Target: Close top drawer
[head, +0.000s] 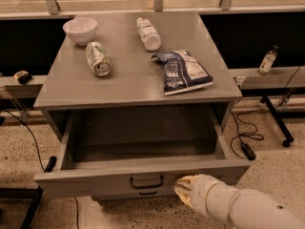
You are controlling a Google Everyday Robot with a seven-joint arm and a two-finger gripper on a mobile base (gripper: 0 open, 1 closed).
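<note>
The top drawer (95, 179) is a wide, deep grey drawer that stands pulled out from the grey cabinet (133, 80), and its inside looks empty. Its flat front panel carries a small black bar handle (146, 181) at the centre. My gripper (185, 189) is at the bottom right, its pale tip right at the drawer's front panel, just right of the handle. The white arm runs off to the lower right corner.
On the cabinet top lie a white bowl (80, 30), a tipped can (97, 58), a lying white bottle (148, 33) and a dark chip bag (183, 71). A second black handle (148, 192) shows below the top drawer. A small bottle (267, 60) stands on the right ledge. Cables (245, 140) lie on the floor.
</note>
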